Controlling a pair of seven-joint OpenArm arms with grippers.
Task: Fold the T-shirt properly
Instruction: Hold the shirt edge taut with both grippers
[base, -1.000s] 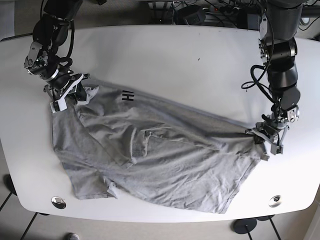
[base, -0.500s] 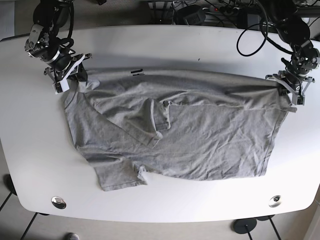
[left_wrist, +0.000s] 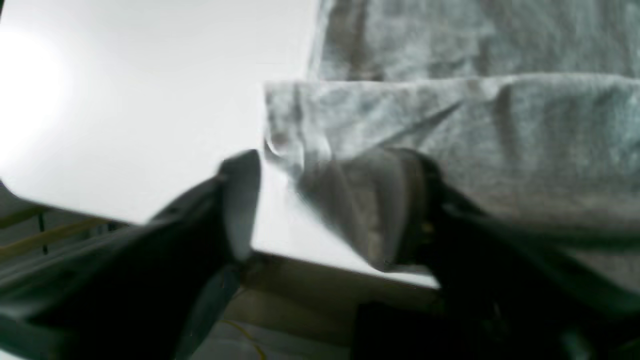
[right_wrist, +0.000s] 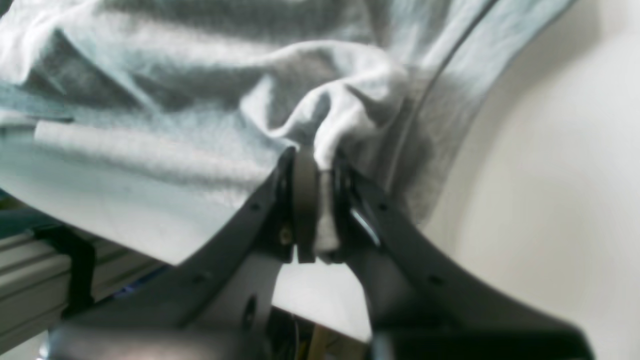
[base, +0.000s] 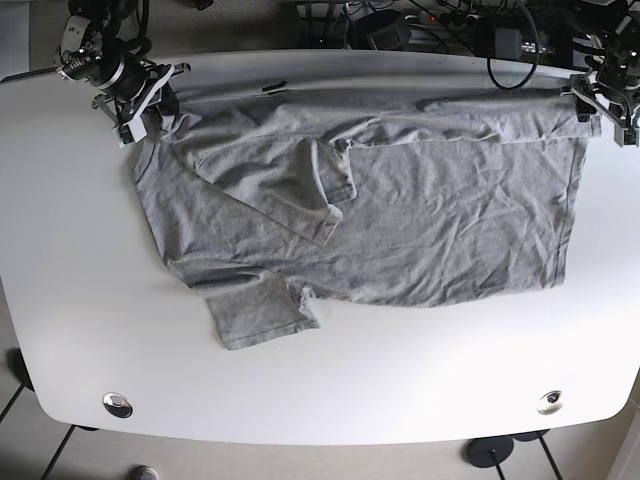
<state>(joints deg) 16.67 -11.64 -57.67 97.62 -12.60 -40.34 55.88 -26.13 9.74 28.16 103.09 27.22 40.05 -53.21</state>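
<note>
Lying on the white worktop (base: 330, 400), the gray shirt (base: 400, 220) is pinched by the right end effector (right_wrist: 317, 200); the left end effector (left_wrist: 325, 210) is spread apart.

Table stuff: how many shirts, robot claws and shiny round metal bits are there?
Shirts: 1, the grey T-shirt.
Robot claws: 2, the right gripper and the left gripper.
Round metal bits on the table: 2, one and another.
Total: 5.
</note>
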